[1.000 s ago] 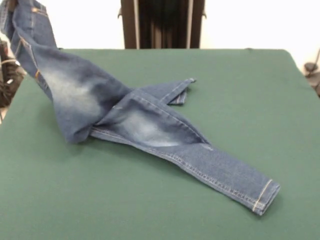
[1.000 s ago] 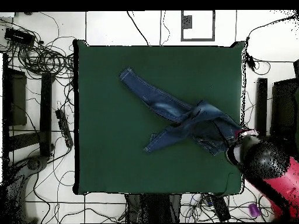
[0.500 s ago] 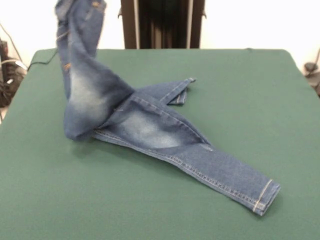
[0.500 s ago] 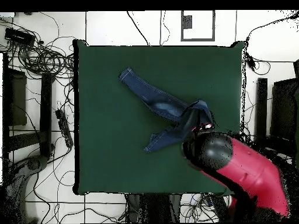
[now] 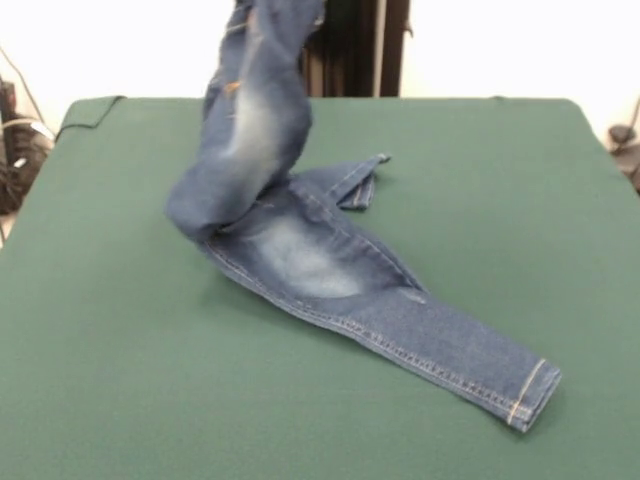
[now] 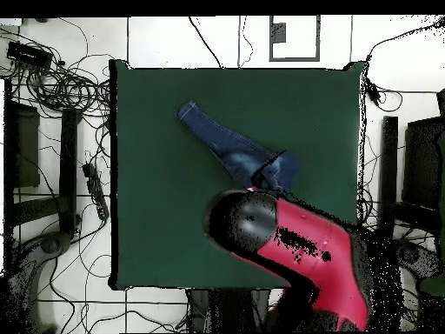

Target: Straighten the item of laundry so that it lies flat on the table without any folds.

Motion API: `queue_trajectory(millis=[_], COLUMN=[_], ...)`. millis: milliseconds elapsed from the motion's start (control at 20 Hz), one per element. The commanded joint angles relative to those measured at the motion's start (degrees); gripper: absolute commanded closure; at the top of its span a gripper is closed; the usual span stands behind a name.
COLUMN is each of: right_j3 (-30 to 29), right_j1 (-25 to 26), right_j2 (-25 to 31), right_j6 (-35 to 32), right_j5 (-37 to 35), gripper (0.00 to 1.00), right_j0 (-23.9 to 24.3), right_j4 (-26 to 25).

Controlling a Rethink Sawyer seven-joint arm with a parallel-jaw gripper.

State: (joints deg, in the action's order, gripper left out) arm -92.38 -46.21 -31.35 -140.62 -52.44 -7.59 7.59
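Landmark: the dark rack (image 6: pixel 37 161), standing on the white tiled floor (image 6: pixel 182 42) at the left of the overhead view.

- Cable tangle (image 6: pixel 54 80): black loops, directly above the rack toward the top-left corner.
- Small black box (image 6: pixel 24 54): above the cable tangle, at the corner.
- Power strip (image 6: pixel 94 187): just right of the rack, lying lengthwise on the tiles.
- Grey square frame (image 6: pixel 294 39): far right of the rack, at the top edge; a small dark square sits in its upper left part.
- Narrow black bar (image 6: pixel 388 165): far across from the rack, at the right side.
- Dark furniture (image 6: pixel 428 165): beyond that bar, at the right edge.
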Motion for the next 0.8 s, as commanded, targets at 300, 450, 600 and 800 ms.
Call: queue_trajectory(millis=[300,450,600,800], right_j3=[7.3,9.5,11.8,11.1], right_j1=[8.3,7.7,6.8,4.6], right_j2=[0.3,-0.1,-0.3,-0.4], right_j6=[-39.5,-42.2,-43.8,-40.9], right_j5=[-10.0,-14.3,-18.4,-18.6], gripper=[1.00,1.00,1.00,1.00], right_j0=[-10.4,-11.3,-12.0,-11.5], right_j4=[10.9,11.2,10.6,8.5])
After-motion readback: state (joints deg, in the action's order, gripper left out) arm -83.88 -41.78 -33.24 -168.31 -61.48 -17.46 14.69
